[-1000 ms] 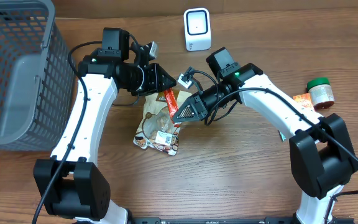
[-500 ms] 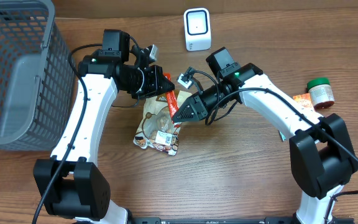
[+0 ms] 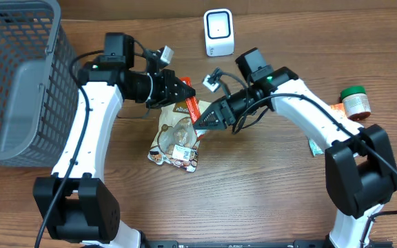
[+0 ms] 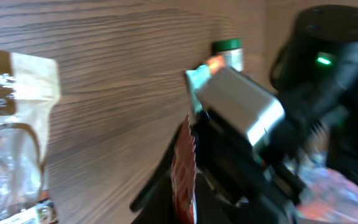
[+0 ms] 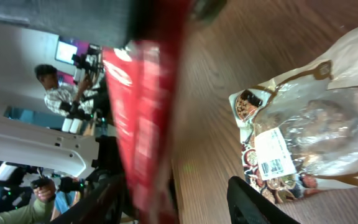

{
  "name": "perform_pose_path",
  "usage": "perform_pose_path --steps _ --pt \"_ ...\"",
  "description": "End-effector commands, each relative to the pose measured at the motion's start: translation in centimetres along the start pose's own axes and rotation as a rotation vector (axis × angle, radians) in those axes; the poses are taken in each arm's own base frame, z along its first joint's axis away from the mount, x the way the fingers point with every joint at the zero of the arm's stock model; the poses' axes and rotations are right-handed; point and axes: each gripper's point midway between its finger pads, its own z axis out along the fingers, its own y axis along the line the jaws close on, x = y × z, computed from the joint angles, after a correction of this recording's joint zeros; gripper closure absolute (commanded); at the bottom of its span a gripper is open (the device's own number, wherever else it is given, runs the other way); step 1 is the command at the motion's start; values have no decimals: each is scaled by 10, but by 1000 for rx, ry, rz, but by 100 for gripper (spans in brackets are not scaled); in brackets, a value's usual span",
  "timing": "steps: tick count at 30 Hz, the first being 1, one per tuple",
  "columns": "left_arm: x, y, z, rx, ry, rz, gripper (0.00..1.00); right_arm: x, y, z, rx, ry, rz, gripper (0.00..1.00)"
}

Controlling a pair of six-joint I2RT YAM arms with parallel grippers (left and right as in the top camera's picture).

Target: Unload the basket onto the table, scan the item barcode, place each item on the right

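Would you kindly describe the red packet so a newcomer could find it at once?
From the grey mesh basket at far left, look right to the middle of the overhead view. The red packet is the narrow strip pinched in the left tool; unlike the clear snack bag lying flat below, it is red and held up.

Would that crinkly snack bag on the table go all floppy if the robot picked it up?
Probably floppy: the snack bag looks like thin, wrinkled clear film. Likely light too, since it lies nearly flat. Its glossy surface might slip in the jaws.
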Motion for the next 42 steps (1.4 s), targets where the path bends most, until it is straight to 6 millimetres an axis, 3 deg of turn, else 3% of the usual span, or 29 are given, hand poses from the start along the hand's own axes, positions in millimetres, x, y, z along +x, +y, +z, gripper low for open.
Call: perform_pose_path --steps 1,7,12,15,42 --pt "2 -21 -7 175 16 28 96 -14 19 -18 -69 -54 -42 46" --pt "5 -36 -12 270 24 59 96 -21 42 -35 -229 -101 -61 47" --pt "5 -37 -13 277 24 59 96 -22 55 -38 -305 -108 -64 62" --pt "5 -37 -13 276 22 59 96 -22 56 -38 -310 -108 -64 69" --pt "-3 -35 -19 287 -4 46 96 -11 44 -25 -230 -66 -1 73"
